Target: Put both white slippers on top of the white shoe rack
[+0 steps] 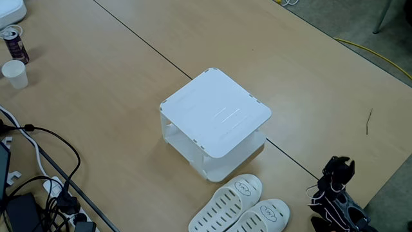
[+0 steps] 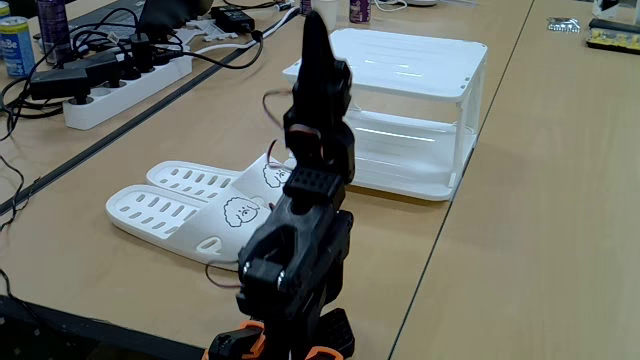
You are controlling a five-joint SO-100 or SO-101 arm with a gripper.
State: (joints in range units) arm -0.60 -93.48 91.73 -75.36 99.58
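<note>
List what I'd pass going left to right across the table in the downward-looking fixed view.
Dark drink can → small white paper cup → boxy white plastic shoe rack → black robot gripper.

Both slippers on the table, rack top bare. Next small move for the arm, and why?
Probably swing the black claw toward the nearer white rubber slotted slipper. Both slippers, the other beside it, lie flat on the table, in front of the white plastic two-tier rack; the claw holds nothing.
</note>
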